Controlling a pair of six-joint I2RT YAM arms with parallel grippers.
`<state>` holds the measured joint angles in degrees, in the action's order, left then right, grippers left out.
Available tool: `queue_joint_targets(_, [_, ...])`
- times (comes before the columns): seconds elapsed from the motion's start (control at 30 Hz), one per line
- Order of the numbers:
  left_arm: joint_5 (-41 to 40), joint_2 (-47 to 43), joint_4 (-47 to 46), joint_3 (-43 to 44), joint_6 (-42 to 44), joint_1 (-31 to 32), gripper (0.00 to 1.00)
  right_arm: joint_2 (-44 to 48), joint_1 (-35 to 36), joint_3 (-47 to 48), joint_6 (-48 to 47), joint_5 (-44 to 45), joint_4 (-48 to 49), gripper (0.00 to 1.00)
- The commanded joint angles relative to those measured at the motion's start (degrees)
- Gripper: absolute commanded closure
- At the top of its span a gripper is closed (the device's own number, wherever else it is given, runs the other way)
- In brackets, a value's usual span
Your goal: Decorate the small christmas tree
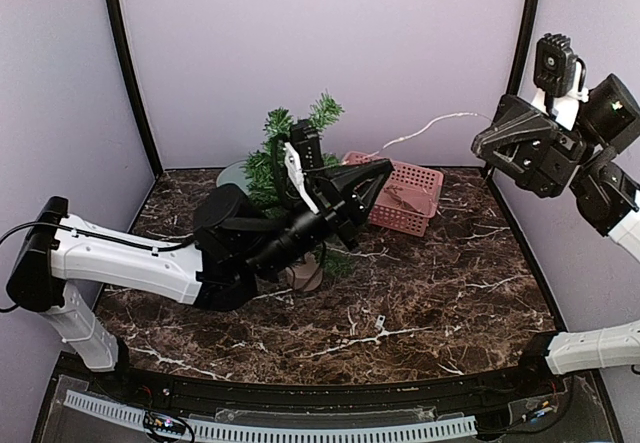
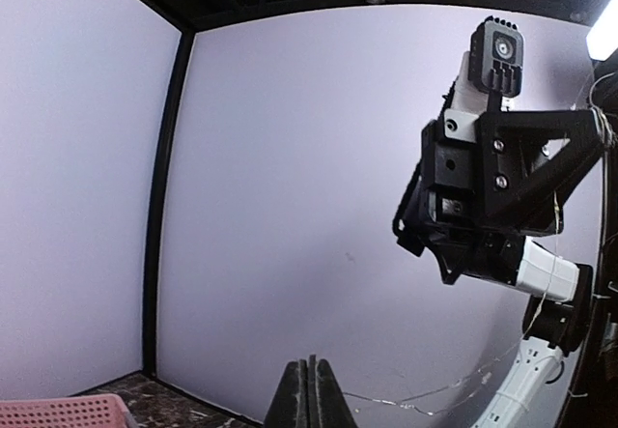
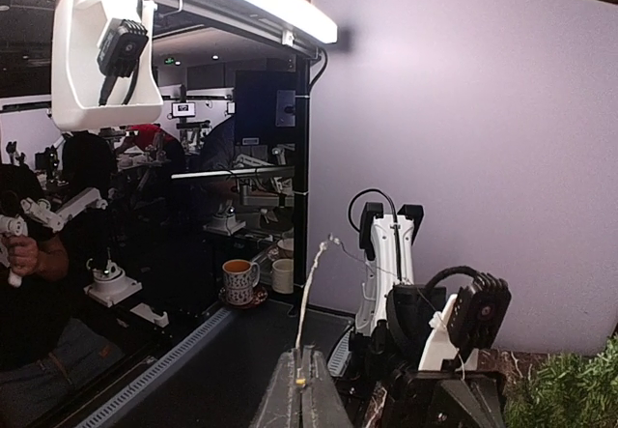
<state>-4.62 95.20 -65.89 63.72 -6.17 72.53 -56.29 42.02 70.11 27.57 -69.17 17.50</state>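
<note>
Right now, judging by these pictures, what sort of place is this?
Probably a robotics lab: a purple-walled test booth, another robot arm in the room beyond it, and a camera hung overhead.

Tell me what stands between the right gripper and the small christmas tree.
The left gripper and its wrist lie across the right side of the small christmas tree, toward the raised right gripper. The pink basket sits lower, on the table.

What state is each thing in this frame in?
Left end effector: shut.
Right end effector: shut on the white wire.
White wire: strung through the air between the two end effectors.
Small christmas tree: standing, partly hidden by the left arm.
Pink basket: upright, open top.
</note>
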Motion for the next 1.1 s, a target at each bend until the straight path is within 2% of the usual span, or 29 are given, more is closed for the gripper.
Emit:
queue_joint_targets(0.0, [-9.47,-8.39,6.51,2.79,13.41,-0.41,1.0,2.56,0.52,-1.64,-4.71,3.21,-6.19,1.0])
queue_joint_targets(0.3, [-26.0,-9.85,5.89,4.7,33.37,-0.46,1.0,4.62,0.05,-1.77,-9.57,6.81,-13.12,1.0])
queue_joint_targets(0.4, [-28.7,-10.78,4.73,4.54,38.16,-0.49,1.0,5.76,-0.84,-1.28,-11.63,9.97,-15.85,1.0])
queue_joint_targets(0.47, [-27.34,-12.66,8.48,4.31,38.77,-0.47,1.0,6.1,-1.54,-0.12,-14.77,16.08,-19.99,1.0])
queue_joint_targets(0.63, [-25.01,-19.72,31.38,6.36,32.48,-0.46,1.0,5.34,-2.5,1.92,-17.81,29.53,-20.68,1.0])
queue_joint_targets(0.8, [-24.32,-25.28,54.51,8.83,22.71,-0.66,1.0,0.04,-2.72,5.55,-18.16,34.0,-17.79,1.0])
queue_joint_targets(0.93, [-24.57,-28.61,65.76,8.73,16.92,-1.28,1.0,-5.27,-2.83,9.39,-18.0,35.68,-14.3,1.0])
queue_joint_targets(1.07, [-22.05,-29.51,73.2,8.45,10.94,-3.24,1.0,-11.45,-2.82,14.15,-17.93,35.96,-13.47,1.0])
